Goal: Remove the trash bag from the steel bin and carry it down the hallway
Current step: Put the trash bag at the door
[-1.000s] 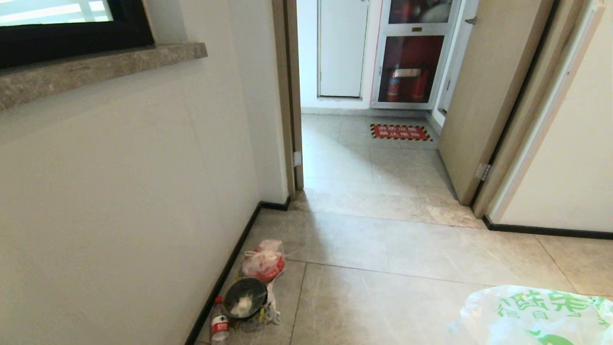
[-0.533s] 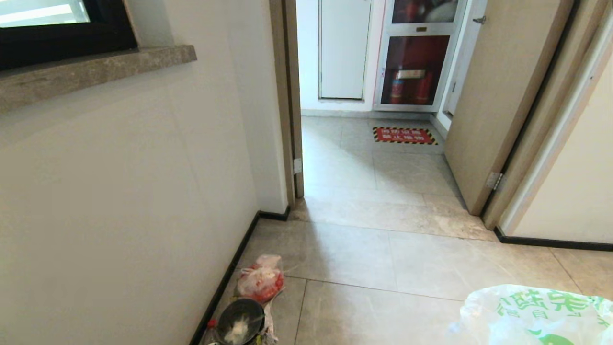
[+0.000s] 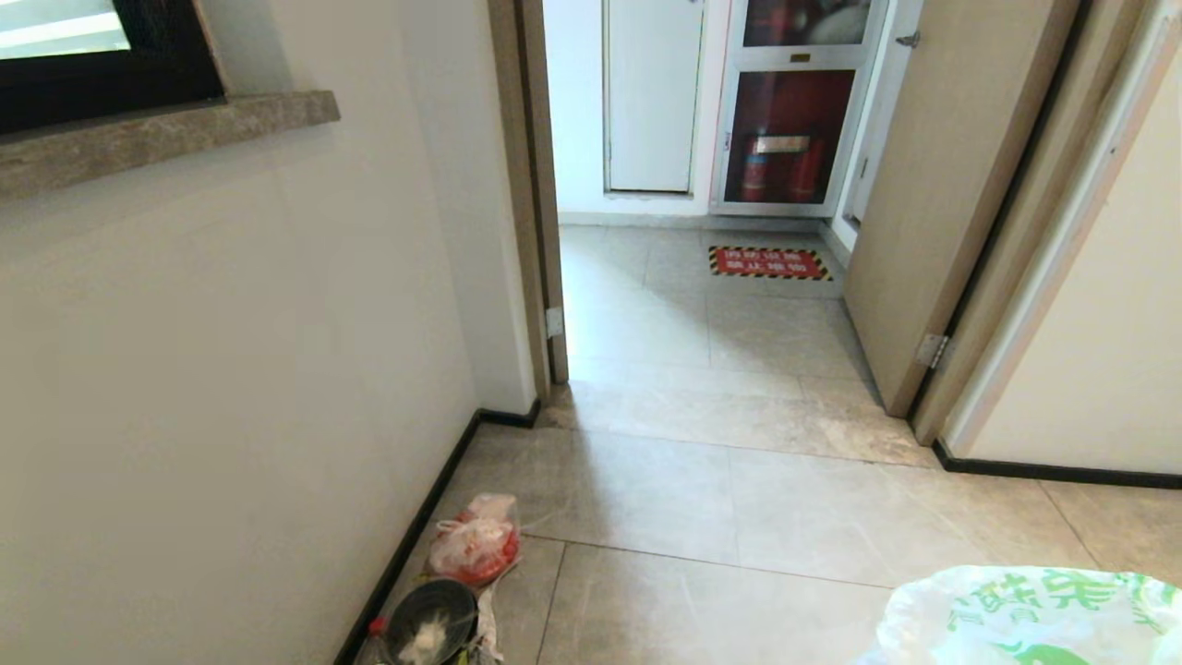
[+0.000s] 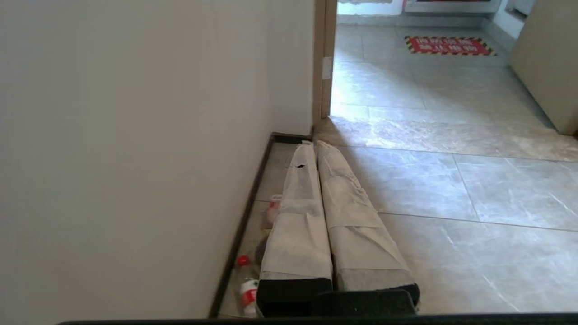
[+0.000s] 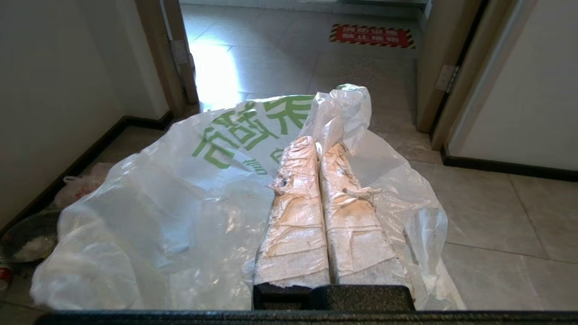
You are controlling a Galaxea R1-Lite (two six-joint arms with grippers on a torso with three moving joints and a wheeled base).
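The right gripper [image 5: 318, 146] had its two wrapped fingers [image 5: 293, 216] pressed together, and a fold of the trash bag [image 5: 180, 194] was pinched between their tips. The trash bag, thin white plastic with green characters, hung spread below and around this gripper. In the head view only its top [image 3: 1025, 619] showed, at about 4 o'clock in the picture, above the tiles of the hallway [image 3: 739, 499].

The left gripper [image 4: 311, 144] was held over the floor near the left wall, with its fingers [image 4: 298, 225] lying side by side and touching along their length; nothing was between them.

At about 7 o'clock in the head view, close to the black baseboard [image 3: 416, 526], lay a clear bag with red contents [image 3: 476, 550]. Just nearer than it stood a dark round bowl [image 3: 429, 628] with something white inside, and a bottle with a red cap [image 3: 374, 633] beside the bowl.

At 12 o'clock the doorway stood open, with the wooden door [image 3: 933, 194] swung to the right. Beyond it a red floor sign with striped border [image 3: 769, 262] lay before a cabinet with fire extinguishers [image 3: 785, 148]. A grey stone sill [image 3: 157, 139] was at 10 o'clock.
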